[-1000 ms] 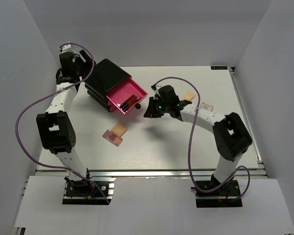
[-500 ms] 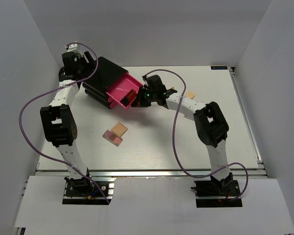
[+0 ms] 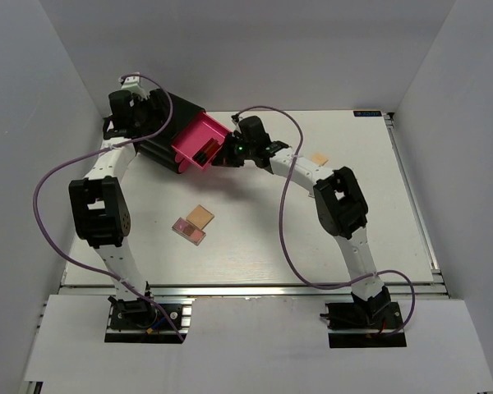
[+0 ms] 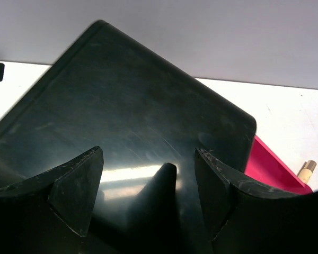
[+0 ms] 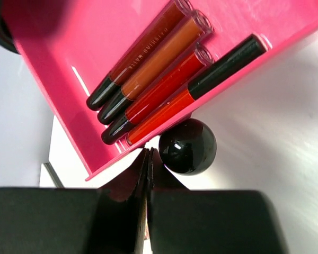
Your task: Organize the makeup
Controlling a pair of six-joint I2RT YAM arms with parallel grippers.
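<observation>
**Four lip gloss tubes in the open drawer, right gripper at its knob**

The pink drawer (image 3: 199,141) stands out from the black box (image 3: 156,148) at the far left of the bench (image 3: 246,246); four dark-and-red lip gloss tubes lie side by side in it, close against its front wall. The right gripper (image 5: 149,159) has its fingers pressed together on nothing, just beside the drawer's round black knob (image 5: 188,146); whether it touches the knob cannot be told. The left gripper (image 4: 148,151) is at the back of the box, its fingers (image 4: 74,185) spread apart over the glossy top, clamped on nothing. A pink-brown palette (image 3: 189,231) and a tan compact (image 3: 201,217) lie touching on the bench, well apart from the box; a small tan piece (image 3: 319,158) lies alone to the right of the right gripper.
</observation>
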